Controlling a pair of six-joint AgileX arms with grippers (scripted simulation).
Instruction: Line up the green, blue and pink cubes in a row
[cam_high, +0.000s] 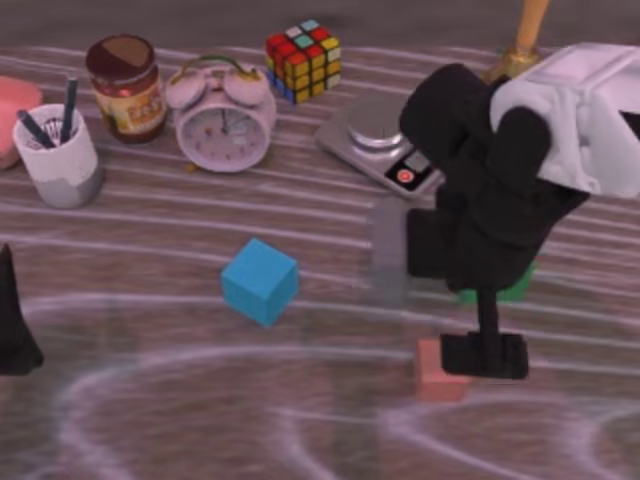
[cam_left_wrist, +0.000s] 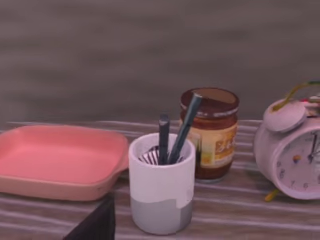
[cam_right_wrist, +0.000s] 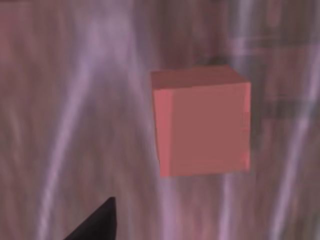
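- Three cubes not yet in a row, placed here from the pink cube, lowest on the bench.
- Right tool poised right over it, likely for a grasp; finger spacing impossible to tell.
- Green cube just beyond, mostly hidden under the arm.
- Blue cube well left.
- Left tool parked far left.

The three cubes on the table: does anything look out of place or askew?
They are not yet in a row. The blue cube sits turned and apart at the centre, the green cube mostly hidden under the right arm, and the pink cube below the right gripper.
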